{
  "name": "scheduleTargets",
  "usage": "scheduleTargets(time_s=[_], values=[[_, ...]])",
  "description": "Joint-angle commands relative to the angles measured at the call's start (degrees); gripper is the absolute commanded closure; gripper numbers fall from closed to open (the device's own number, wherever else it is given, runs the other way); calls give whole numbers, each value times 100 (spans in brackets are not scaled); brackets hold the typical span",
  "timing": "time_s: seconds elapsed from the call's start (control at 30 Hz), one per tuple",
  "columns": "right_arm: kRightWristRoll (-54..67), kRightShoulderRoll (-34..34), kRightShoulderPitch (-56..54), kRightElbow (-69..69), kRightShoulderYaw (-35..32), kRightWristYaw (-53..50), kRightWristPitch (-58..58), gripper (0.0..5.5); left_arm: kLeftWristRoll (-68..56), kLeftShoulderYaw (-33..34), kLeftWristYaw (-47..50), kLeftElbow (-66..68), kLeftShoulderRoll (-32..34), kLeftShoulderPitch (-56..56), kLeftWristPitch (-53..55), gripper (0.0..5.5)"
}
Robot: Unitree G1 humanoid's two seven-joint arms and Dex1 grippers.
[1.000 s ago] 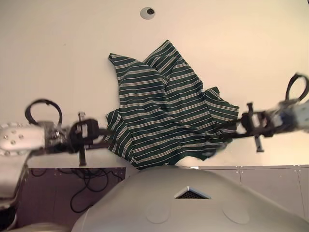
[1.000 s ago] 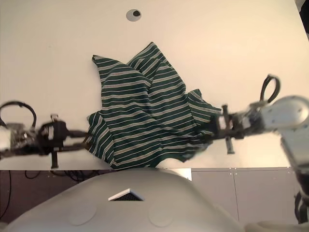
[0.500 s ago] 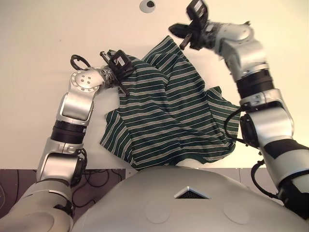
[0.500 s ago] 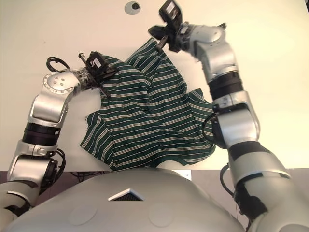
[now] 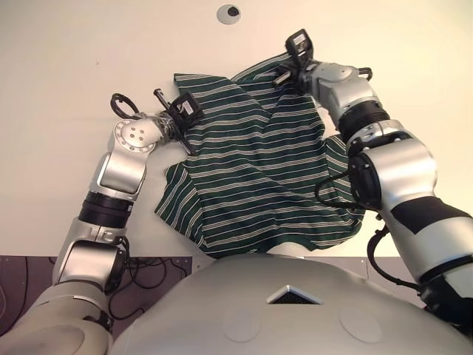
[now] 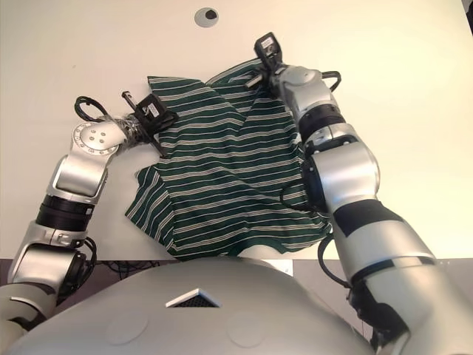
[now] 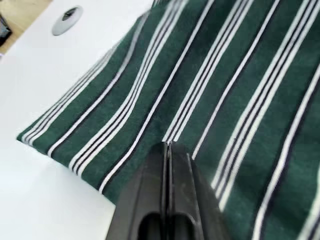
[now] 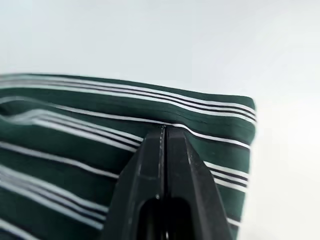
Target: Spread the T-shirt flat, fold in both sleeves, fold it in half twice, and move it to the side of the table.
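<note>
Starting at the near edge of the tabletop (image 5: 66,52), the neckline of the green striped T-shirt (image 5: 259,177) lies loose and rumpled, its near corners now free. A second ago both tools were at those corners, one on each side by the near edge. Since then both arms have swung across the cloth to its far end, and over the last half second they have come down onto it. The garment sits around the middle of the tabletop, reaching to the near edge, with ridges and an overlapping flap running through its centre, so the spreading step looks unfinished and no sleeve is folded in yet. Its far edge now reads a little broader than before, which suggests the arms are working to draw that end out flat. Farther on, the left tool (image 7: 166,146) rests on the far left corner of the shirt with its fingers pressed together, only a thin seam between them. The right tool (image 8: 164,128) sits at the far right peak of the cloth, its fingers likewise together at a raised fold. Whether either has fabric pinched between the tips I cannot tell. Beyond the shirt, a round grommet (image 5: 230,12) is set in the tabletop near its far edge.
</note>
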Motion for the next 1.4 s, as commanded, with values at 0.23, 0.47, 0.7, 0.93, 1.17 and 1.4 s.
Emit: scheduleTargets(time_s=[0.23, 0.47, 0.7, 0.93, 1.17, 1.4], values=[[-453, -74, 145, -21, -65, -133, -287, 550, -419, 257, 85, 515, -574, -259, 381, 549], [-1014, -499, 803, -1002, 699, 1366, 28, 550, -1245, 6, -734, -1885, 26, 1080, 2191, 549], [-1072, -678, 1568, -2154, 944, 1671, 591, 550, -776, -55, 25, -1414, 151, 1032, 2217, 549], [-1103, -326, 750, -924, 602, 215, -371, 550, -434, 0, 406, 1499, -342, -1160, 1168, 549], [-1271, -468, 0, 103, 474, -936, -1374, 550, -586, 502, 499, 4984, -1198, -3366, -407, 549], [-981, -791, -108, -575, -78, -1571, -3079, 550, -1341, 1727, 365, 4898, -736, -3237, -1431, 527]])
